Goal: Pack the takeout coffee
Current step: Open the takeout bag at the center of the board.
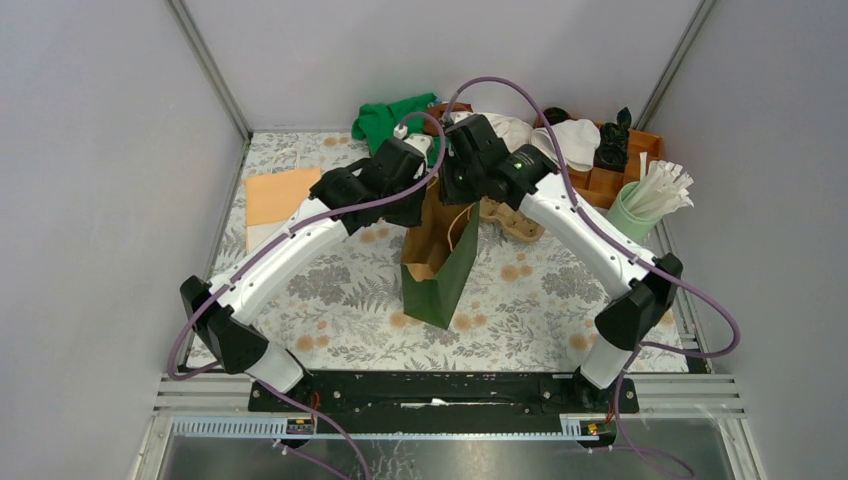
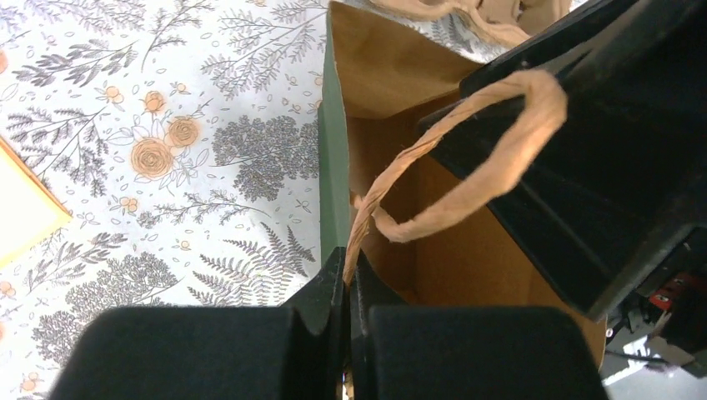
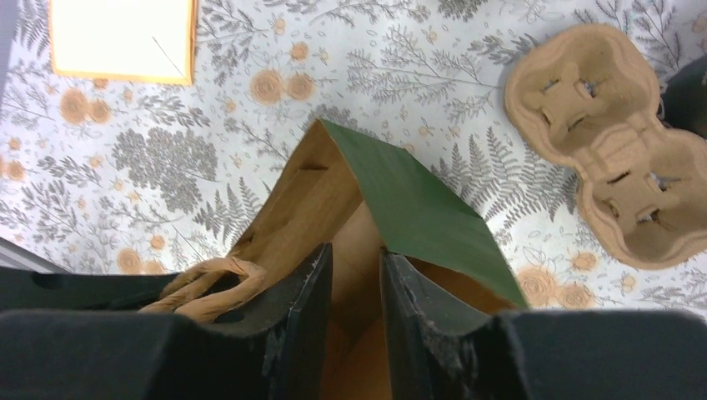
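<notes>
A green paper bag (image 1: pixel 440 270) with a brown inside stands open in the middle of the table. My left gripper (image 2: pixel 346 268) is shut on the bag's (image 2: pixel 333 167) rim, with a thin edge of paper pinched between its fingers beside a twisted paper handle (image 2: pixel 500 167). My right gripper (image 3: pixel 354 258) is open, its fingers dipped into the bag's (image 3: pixel 408 208) mouth with nothing between them. The same handle (image 3: pixel 208 287) lies beside its left finger. From above, both grippers meet over the bag's far rim, left (image 1: pixel 418 198) and right (image 1: pixel 455 192). The takeout coffee is hidden or out of view.
A brown pulp cup carrier (image 1: pixel 512 222) (image 3: pixel 600 150) lies just right of the bag. A pale orange sheet (image 1: pixel 280 195) (image 3: pixel 121 37) lies at the left. At the back are a green cloth (image 1: pixel 385 118), a wooden organiser (image 1: pixel 610 175) and a green cup of white sticks (image 1: pixel 650 200).
</notes>
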Motion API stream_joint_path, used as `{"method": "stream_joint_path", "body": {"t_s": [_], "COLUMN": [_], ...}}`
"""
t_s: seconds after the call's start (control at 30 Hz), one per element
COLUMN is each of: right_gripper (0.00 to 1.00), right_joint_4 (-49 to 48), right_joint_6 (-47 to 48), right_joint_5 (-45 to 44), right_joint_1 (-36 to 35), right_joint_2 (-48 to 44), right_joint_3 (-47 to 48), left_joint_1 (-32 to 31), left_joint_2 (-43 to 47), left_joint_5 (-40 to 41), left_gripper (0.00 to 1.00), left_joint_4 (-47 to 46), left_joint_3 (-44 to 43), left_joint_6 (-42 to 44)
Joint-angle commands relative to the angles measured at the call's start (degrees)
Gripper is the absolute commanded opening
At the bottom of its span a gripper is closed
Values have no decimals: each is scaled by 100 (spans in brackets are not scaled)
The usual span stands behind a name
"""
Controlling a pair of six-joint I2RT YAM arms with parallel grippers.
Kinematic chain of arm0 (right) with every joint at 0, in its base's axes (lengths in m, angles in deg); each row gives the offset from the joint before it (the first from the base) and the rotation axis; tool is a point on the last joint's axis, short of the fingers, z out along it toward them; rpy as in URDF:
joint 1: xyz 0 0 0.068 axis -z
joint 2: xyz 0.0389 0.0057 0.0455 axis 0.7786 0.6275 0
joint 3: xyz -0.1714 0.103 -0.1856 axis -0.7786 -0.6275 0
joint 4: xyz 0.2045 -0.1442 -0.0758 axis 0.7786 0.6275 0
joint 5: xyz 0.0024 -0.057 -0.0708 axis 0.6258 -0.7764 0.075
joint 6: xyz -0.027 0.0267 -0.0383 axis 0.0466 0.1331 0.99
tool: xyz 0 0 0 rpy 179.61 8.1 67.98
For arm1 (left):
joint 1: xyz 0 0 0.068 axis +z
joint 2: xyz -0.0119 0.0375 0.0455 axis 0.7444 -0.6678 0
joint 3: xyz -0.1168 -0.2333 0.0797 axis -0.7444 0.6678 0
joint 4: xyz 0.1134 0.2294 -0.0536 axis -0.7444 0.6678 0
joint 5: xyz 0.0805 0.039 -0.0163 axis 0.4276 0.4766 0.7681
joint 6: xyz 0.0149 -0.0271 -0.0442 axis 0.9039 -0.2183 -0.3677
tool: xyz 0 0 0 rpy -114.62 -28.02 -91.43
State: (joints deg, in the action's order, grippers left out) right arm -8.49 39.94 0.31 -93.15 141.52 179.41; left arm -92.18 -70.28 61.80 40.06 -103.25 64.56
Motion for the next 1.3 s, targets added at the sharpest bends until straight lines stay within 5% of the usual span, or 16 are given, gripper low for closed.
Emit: {"method": "stream_joint_path", "body": {"t_s": [0.0, 0.57, 0.87, 1.07, 1.27], "right_gripper": [35, 38, 29, 0, 0], "right_joint_4": [376, 1016, 849, 642, 271], "right_joint_6": [-104, -142, -78, -135, -83], "right_joint_5": [-120, -93, -491, -1371, -1893], "right_joint_1": [-73, -488, -963, -1488, -1772], "right_joint_2": [411, 1307, 513, -260, -781], "right_joint_3": [902, 3593, 2914, 1743, 1114], "left_joint_1": [14, 23, 22, 22, 19], "left_joint_2": [346, 1534, 1514, 1389, 1155], "left_joint_5": [630, 1872, 1672, 1628, 1517], "left_gripper": [0, 0, 0, 0, 0], "left_joint_4": [-405, -1073, -1016, -923, -783], "left_joint_3": [3, 1306, 1360, 1356, 1185], "left_joint_6": [-813, -3844, -4522, -4757, -4790]}}
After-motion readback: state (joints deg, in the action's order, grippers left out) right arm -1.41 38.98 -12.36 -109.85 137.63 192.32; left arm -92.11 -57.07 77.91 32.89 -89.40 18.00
